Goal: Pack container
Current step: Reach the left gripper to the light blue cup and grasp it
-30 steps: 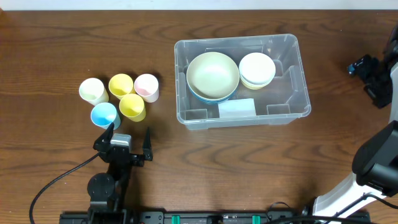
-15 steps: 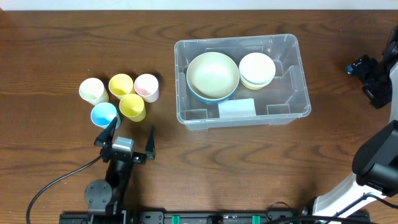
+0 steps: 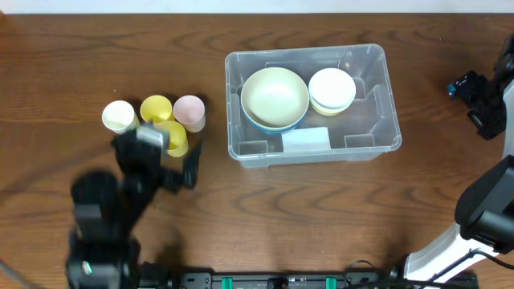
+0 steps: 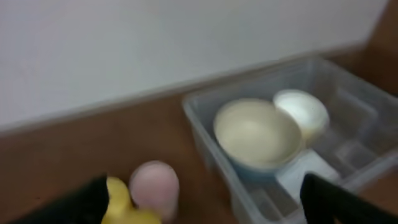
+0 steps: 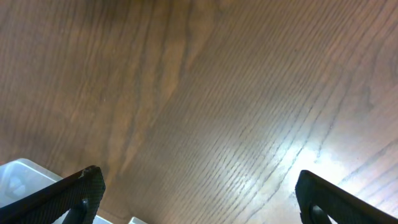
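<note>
The clear container (image 3: 384, 76) stands right of centre and holds a cream bowl (image 3: 275, 98) nested in a blue one, a stack of white bowls (image 3: 332, 88) and a pale label. White (image 3: 118, 116), yellow (image 3: 156, 107) and pink (image 3: 189, 111) cups and a second yellow cup (image 3: 176, 138) stand to its left. My left gripper (image 3: 157, 151), blurred, is open and empty over the cups' near side and hides the blue cup. Its wrist view shows the pink cup (image 4: 154, 186), a yellow cup (image 4: 119, 198) and the container (image 4: 370, 118). My right gripper (image 3: 482, 100) is open and empty at the far right.
The right wrist view shows bare wooden table (image 5: 217, 93) between the open fingers, with a corner of the container (image 5: 15, 177) at the lower left. The table's back edge meets a white wall (image 4: 155, 43).
My left arm has risen from just in front of the cups to over their near side, now covering the blue cup. The right arm and the container's contents have not moved.
</note>
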`<act>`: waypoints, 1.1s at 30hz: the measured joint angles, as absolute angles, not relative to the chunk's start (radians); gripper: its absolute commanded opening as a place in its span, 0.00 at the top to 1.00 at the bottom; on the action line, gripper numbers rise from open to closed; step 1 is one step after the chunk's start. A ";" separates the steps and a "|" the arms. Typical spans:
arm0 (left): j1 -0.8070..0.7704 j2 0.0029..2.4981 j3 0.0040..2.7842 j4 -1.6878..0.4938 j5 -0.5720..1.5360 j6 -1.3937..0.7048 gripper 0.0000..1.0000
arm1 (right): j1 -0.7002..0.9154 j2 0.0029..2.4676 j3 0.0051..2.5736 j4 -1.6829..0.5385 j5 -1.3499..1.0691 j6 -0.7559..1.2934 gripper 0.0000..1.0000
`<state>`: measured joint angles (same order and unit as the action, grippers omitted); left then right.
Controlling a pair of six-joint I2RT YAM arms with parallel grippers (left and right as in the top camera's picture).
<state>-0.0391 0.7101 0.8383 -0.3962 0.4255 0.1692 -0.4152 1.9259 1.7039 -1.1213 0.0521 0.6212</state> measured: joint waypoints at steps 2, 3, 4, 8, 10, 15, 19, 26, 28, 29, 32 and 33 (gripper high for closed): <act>-0.039 0.844 0.973 -0.514 0.459 0.171 0.02 | -0.415 1.926 1.704 -1.122 0.051 0.621 0.01; -0.039 0.901 1.023 -0.551 0.467 0.173 0.02 | -0.415 1.926 1.704 -1.121 0.052 0.621 0.01; -0.039 0.956 1.069 -0.582 0.463 0.164 0.02 | -0.415 1.926 1.704 -1.122 0.051 0.621 0.01; -0.013 1.105 1.200 -0.739 0.295 -0.010 0.02 | -0.415 1.926 1.704 -1.122 0.051 0.621 0.01; 0.021 1.155 1.253 -0.836 0.193 -0.123 0.02 | -0.415 1.926 1.704 -1.121 0.051 0.621 0.01; 0.113 1.225 1.302 -0.885 0.043 -0.279 0.02 | -0.415 1.926 1.704 -1.121 0.051 0.621 0.01; 0.117 1.256 1.305 -0.963 -0.010 -0.320 0.02 | -0.415 1.926 1.704 -1.121 0.051 0.621 0.01; 0.186 1.332 1.294 -0.987 -0.060 -0.437 0.02 | -0.415 1.926 1.704 -1.121 0.051 0.621 0.01; 0.217 1.368 1.288 -1.001 -0.062 -0.469 0.02 | -0.415 1.926 1.704 -1.121 0.051 0.621 0.01; 0.228 1.384 1.286 -1.008 -0.062 -0.478 0.02 | -0.415 1.926 1.704 -1.121 0.051 0.621 0.01; 0.267 1.448 1.283 -1.018 -0.035 -0.498 0.02 | -0.415 1.926 1.704 -1.121 0.051 0.621 0.01; 0.275 1.465 1.282 -1.018 -0.023 -0.498 0.02 | -0.415 1.926 1.704 -1.121 0.051 0.621 0.01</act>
<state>0.2752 1.4654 1.2823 -1.0183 -0.0235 -0.4976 -0.4152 1.9259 1.7039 -1.1213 0.0513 0.6212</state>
